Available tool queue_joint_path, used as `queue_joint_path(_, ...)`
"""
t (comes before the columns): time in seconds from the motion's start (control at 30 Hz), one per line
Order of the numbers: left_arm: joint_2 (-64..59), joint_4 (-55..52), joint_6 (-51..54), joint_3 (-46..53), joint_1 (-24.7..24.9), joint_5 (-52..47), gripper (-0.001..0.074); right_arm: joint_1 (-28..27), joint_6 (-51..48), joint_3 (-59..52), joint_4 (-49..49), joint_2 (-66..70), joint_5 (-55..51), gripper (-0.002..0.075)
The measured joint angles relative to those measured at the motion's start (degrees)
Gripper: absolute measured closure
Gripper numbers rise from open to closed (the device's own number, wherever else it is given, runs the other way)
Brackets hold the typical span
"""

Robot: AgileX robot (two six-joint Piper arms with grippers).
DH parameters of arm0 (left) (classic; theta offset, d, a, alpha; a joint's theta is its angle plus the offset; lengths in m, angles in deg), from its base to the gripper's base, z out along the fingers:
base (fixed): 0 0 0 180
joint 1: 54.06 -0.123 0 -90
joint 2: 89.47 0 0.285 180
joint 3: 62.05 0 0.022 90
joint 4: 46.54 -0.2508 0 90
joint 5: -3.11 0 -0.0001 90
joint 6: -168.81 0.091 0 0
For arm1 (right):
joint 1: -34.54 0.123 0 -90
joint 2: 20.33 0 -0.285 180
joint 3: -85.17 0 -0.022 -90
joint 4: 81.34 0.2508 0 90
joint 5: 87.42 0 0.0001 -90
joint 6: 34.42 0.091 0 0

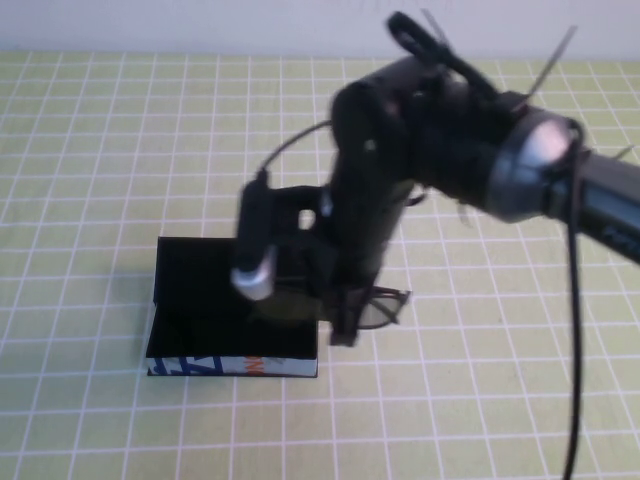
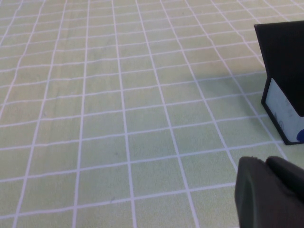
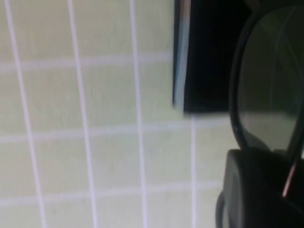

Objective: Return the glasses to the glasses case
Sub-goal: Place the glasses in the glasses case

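— The right arm (image 1: 400,130)?
— Black, bulky; a silver-grey ring (image 1: 535,165) at one joint; thin black cables (image 1: 573,300) hang loose; a silver-tipped camera (image 1: 255,270) sits at its wrist.

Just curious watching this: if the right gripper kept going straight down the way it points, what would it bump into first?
Probably the table. The right gripper points down beside the case, closed on the glasses, which would likely touch first; depth is unclear.

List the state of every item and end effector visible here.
case: open, lid up, nothing fully inside.
glasses: at the case's right end, partly over its edge, in the right end effector.
right end effector: shut on glasses.
left end effector: low over the mat beside the case, empty.
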Motion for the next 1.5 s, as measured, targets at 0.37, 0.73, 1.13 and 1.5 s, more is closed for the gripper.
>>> queue_joint_path(0.37, 0.0, 0.0, 0.0, 0.0, 0.0, 0.0, 0.0737, 8.29, 5.26, 16.16, -2.73, 11.86, -0.44, 0.0662)
queue_joint_path(0.73, 0.0, 0.0, 0.0, 0.0, 0.0, 0.0, 0.0737, 9.62, 6.52, 19.28, -5.88, 15.7, -0.46, 0.0662)
queue_joint_path(1.13, 0.0, 0.0, 0.0, 0.0, 0.0, 0.0, 0.0737, 9.62, 8.45, 21.65, -6.51, 18.93, -0.46, 0.0662)
queue_joint_path(1.5, 0.0, 0.0, 0.0, 0.0, 0.0, 0.0, 0.0737, 9.62, 8.57, 22.15, -6.51, 19.81, -0.46, 0.0662)
